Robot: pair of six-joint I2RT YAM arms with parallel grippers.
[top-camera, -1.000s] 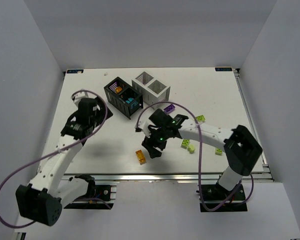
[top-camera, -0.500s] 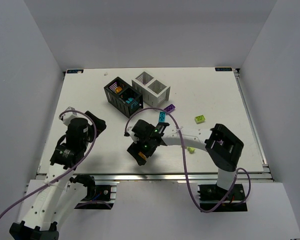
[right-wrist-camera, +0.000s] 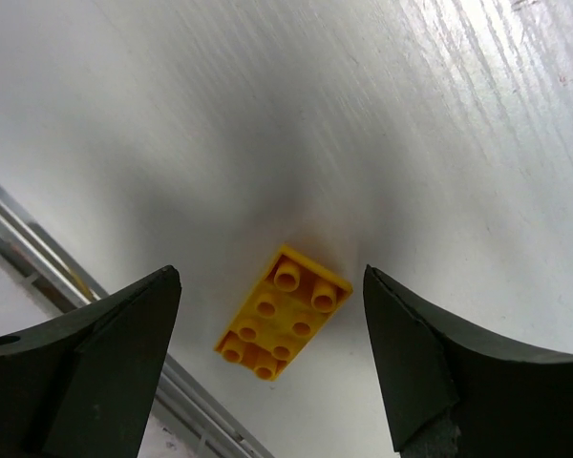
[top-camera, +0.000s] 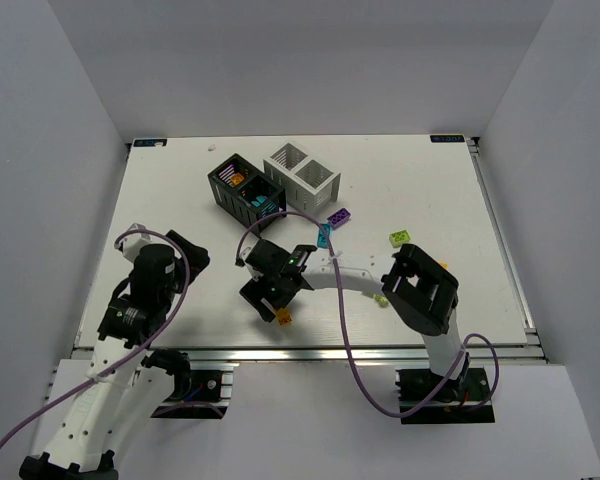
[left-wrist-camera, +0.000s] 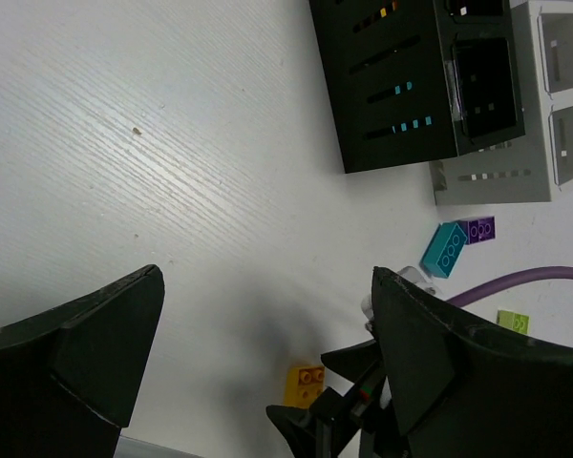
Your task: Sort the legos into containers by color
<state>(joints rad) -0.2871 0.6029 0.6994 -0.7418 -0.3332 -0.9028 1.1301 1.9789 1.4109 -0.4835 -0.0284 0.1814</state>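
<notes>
Right hand (top-camera: 268, 298) gapes wide over the orange lego (right-wrist-camera: 282, 313), lying between its fingers, seemingly untouched.

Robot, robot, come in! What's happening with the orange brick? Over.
Left jaws open, empty. Right jaws open above orange lego, which lies studs-up, not gripped yet. Nothing blocking it.

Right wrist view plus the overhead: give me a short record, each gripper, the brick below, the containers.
right gripper: open, jaws either side of the orange brick, not closed on it
left gripper: open, empty, above the table
orange brick: studs up, lying by the table's near edge
containers: black container beside white container
</notes>
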